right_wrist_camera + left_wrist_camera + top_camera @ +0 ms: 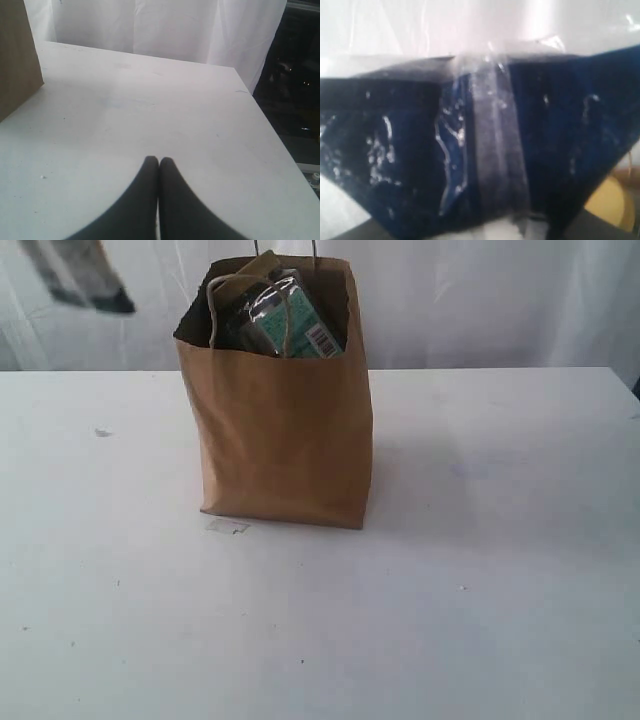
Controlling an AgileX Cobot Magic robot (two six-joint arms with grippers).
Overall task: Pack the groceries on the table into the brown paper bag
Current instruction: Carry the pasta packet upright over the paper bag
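The brown paper bag (285,440) stands upright at the middle of the table (480,600), its mouth open. Groceries fill it to the rim, with a shiny packet bearing a barcode (300,325) on top. The long navy pasta packet (75,275) hangs in the air at the far upper left, off to the left of the bag. It fills the left wrist view (470,150) and hides my left gripper's fingers, which grip it. My right gripper (159,161) is shut and empty, low over bare tabletop with the bag's side (17,60) off to one side.
A small crumb (102,432) lies on the table left of the bag, and a pale scrap (228,527) lies at the bag's front foot. A white curtain (480,300) hangs behind the table. A blurred yellow round shape (610,205) shows past the packet's edge.
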